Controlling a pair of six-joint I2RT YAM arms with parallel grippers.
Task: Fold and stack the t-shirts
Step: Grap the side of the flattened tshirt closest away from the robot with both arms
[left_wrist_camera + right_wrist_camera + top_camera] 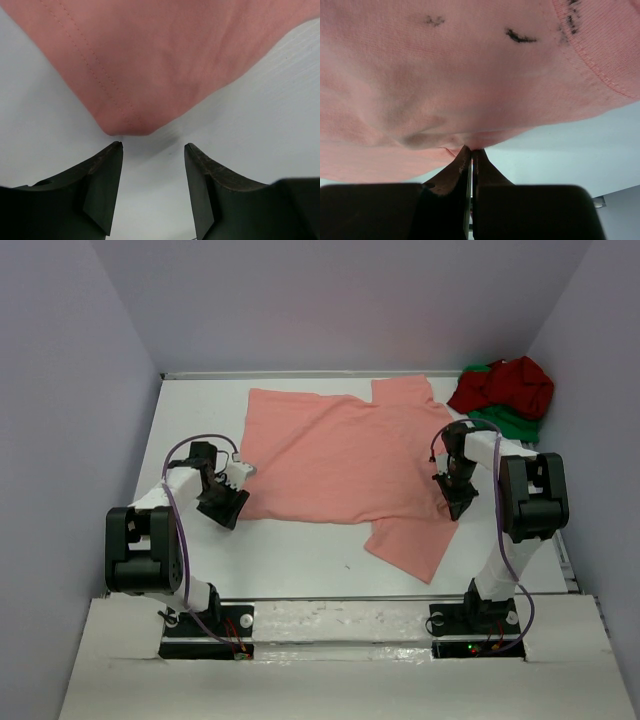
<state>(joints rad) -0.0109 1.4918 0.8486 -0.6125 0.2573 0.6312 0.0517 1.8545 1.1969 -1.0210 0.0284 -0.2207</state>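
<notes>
A salmon-pink t-shirt (340,455) lies spread flat across the middle of the table, one sleeve pointing toward the near edge on the right. My left gripper (232,512) sits low at the shirt's near-left corner. In the left wrist view that gripper (153,146) is open with only bare table between its fingers, and the hemmed corner (125,125) lies just past the tips. My right gripper (457,508) is at the shirt's right side. In the right wrist view it (471,149) is shut, with pink cloth (470,75) bunched at its tips. A dark red t-shirt (508,382) and a green t-shirt (512,422) lie crumpled together at the far right.
Grey walls close in the white table (300,550) on the left, back and right. The crumpled pile fills the far right corner beside the right arm (530,495).
</notes>
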